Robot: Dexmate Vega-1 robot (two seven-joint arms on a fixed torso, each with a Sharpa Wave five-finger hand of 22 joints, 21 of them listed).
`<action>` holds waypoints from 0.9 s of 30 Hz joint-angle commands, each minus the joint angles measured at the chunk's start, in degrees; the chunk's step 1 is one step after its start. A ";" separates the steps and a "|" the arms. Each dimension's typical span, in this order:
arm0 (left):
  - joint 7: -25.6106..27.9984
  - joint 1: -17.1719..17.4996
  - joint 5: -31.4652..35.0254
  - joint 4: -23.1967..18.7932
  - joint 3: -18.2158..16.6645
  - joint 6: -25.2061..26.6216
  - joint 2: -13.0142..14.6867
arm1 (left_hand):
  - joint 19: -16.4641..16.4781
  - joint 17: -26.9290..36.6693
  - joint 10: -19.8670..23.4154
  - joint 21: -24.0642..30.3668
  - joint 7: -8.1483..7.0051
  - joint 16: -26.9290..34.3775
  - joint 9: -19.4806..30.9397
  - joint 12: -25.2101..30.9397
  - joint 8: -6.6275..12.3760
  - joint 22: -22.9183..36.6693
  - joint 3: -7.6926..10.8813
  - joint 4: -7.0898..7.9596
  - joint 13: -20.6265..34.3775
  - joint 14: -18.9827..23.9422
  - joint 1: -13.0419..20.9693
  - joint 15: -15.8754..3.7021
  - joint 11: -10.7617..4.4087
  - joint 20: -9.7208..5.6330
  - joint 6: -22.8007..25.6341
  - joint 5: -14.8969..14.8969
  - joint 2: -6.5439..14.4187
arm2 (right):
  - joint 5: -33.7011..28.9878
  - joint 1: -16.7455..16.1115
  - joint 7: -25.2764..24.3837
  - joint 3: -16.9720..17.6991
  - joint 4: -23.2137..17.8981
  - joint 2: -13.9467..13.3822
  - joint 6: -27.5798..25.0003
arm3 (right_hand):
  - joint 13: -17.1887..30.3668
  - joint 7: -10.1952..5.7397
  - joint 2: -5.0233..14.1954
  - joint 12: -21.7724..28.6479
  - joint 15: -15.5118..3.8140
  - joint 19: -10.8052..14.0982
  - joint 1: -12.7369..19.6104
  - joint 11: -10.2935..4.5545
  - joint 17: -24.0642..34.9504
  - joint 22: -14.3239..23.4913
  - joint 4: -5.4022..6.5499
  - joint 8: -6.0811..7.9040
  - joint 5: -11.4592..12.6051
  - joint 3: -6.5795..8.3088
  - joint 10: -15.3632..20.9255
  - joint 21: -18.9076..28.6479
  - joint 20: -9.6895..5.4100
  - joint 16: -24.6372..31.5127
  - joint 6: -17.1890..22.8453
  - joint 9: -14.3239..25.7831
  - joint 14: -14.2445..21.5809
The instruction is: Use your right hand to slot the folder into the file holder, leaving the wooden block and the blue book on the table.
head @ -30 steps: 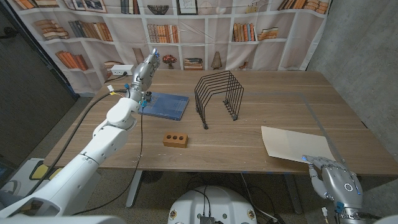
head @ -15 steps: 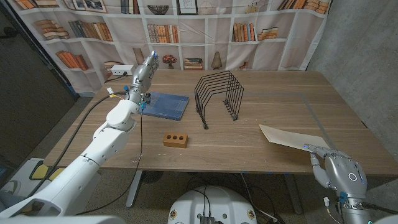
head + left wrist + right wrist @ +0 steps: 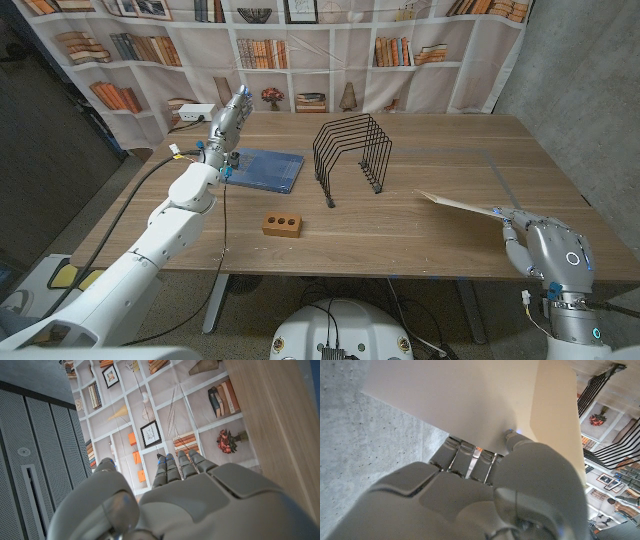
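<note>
Folder — one, cream, pinched at its near edge in my right robot hand and tilted up off the table, well right of the one black wire file holder. One blue book lies flat left of the holder; one wooden block with three holes sits nearer me. My left robot hand holds nothing — fingers out straight, close together, above the far left corner. Wooden table, a printed bookshelf backdrop behind, a grey concrete wall at right.

bare table between folder and file holder — unobstructed
</note>
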 commanded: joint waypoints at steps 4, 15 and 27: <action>-2.58 -0.53 -1.64 2.60 -0.51 -1.23 0.28 | 0.49 0.23 0.30 -0.07 -0.18 -0.04 0.25 0.14 -0.15 0.15 0.07 -0.21 0.30 0.60 0.16 0.06 -0.17 -0.03 0.46 -0.05 0.06 | -2.92 0.62 5.98 5.89 -6.59 2.24 1.66 | 0.58 0.85 -0.33 0.64 -7.07 0.93 0.79 0.36 0.16 0.23 -0.47 0.60 -0.14 0.12 1.02 0.97 -8.82 0.24 1.17 0.48 0.94; -4.48 -1.96 -2.28 4.57 0.02 -1.57 0.17 | 0.49 0.24 0.33 -0.09 -0.14 -0.06 0.25 0.12 -0.16 0.16 0.04 -0.21 0.30 0.60 0.18 0.11 -0.14 -0.02 0.49 -0.06 0.07 | -2.30 0.07 11.62 12.84 -10.39 7.06 6.07 | 0.95 0.80 -0.49 1.13 -6.98 0.84 0.72 0.13 0.16 0.07 -0.58 0.57 -0.20 -0.06 1.78 1.34 -8.77 0.21 1.52 0.56 1.45; -6.60 -3.25 -1.86 5.36 1.35 -2.24 0.18 | 0.50 0.24 0.41 -0.12 -0.14 -0.08 0.25 0.13 -0.11 0.16 0.01 -0.20 0.31 0.61 0.21 0.07 -0.14 0.04 0.66 -0.07 0.09 | -1.63 3.24 22.06 20.81 -13.06 11.21 10.31 | 2.29 0.69 -0.41 2.54 -6.93 -0.57 0.61 -0.18 -0.09 -0.38 -0.80 1.03 -0.19 -0.30 3.31 1.49 -8.74 -0.80 2.16 1.57 0.42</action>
